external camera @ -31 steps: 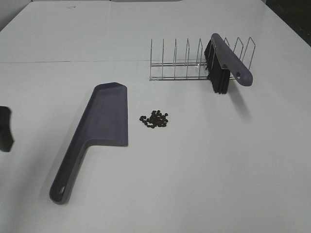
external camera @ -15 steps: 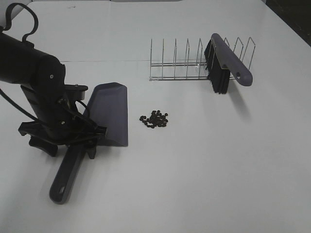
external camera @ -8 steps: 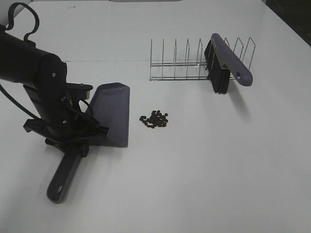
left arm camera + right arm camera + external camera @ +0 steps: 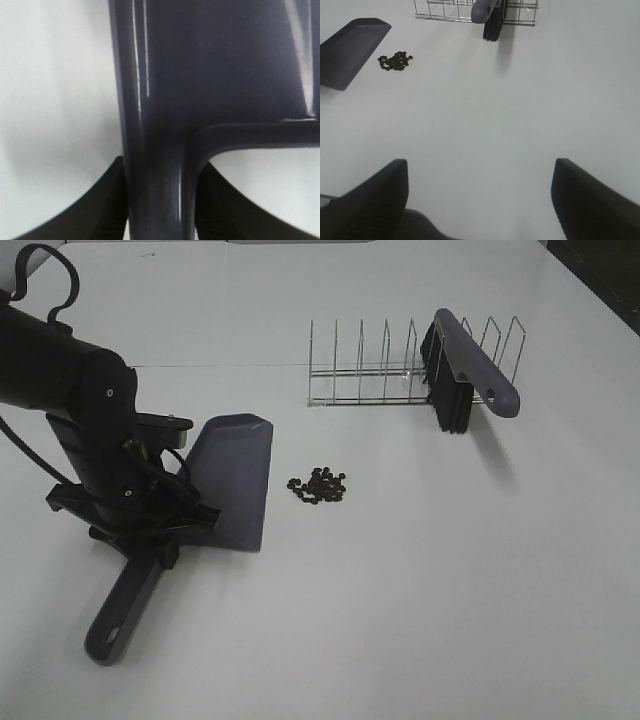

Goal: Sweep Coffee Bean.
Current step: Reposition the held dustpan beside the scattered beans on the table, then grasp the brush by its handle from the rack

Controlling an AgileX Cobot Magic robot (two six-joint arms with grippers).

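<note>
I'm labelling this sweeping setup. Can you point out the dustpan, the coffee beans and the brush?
dustpan (image 4: pixel 235 475): exterior high view, on the flat scoop.
coffee beans (image 4: pixel 318 486): exterior high view, middle of the pile.
brush (image 4: pixel 478 365): exterior high view, on its handle.

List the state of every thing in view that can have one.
dustpan: gripped at its handle, no beans in it.
left gripper: shut on the dustpan handle.
right gripper: open, empty, above bare table.
coffee beans: one small pile on the table, beside the dustpan, not touching it.
wire rack: upright, holding only the brush.
brush: parked in the wire rack, bristles down, untouched.
</note>
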